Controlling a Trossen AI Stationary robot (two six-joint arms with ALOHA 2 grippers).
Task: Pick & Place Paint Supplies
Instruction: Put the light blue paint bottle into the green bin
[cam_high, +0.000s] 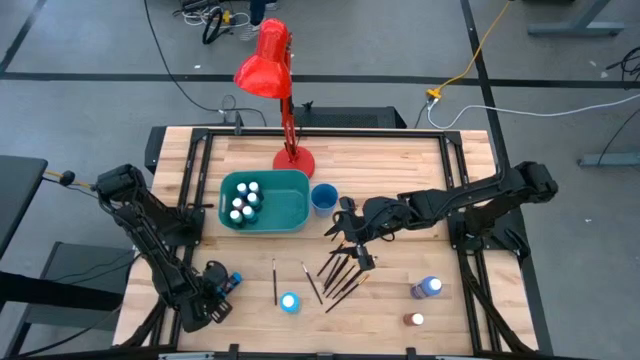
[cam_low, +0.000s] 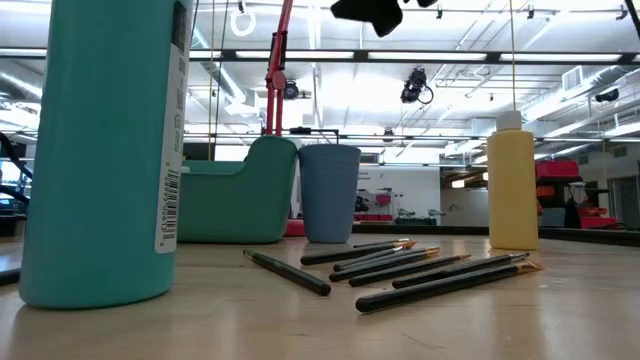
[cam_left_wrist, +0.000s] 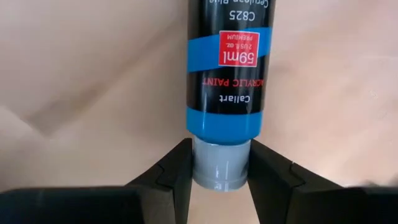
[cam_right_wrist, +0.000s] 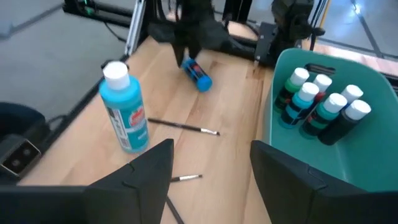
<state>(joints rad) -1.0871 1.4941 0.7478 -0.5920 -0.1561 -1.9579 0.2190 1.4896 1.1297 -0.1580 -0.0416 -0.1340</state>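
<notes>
Down at the worktop's front left corner, the left gripper (cam_left_wrist: 219, 177) has its fingers pinched on the grey cap of a blue paint bottle (cam_left_wrist: 227, 68) lying flat. It should lift straight (a cap grip could swing). Farther in, the right gripper (cam_high: 350, 238) hangs open-fingered above the brushes (cam_high: 340, 274); beyond stands the teal bin (cam_high: 292, 214).

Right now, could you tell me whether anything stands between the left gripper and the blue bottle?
Nothing visible does. The left gripper has its fingers against the blue bottle at its cap, one on each side, near the table front left corner.
</notes>
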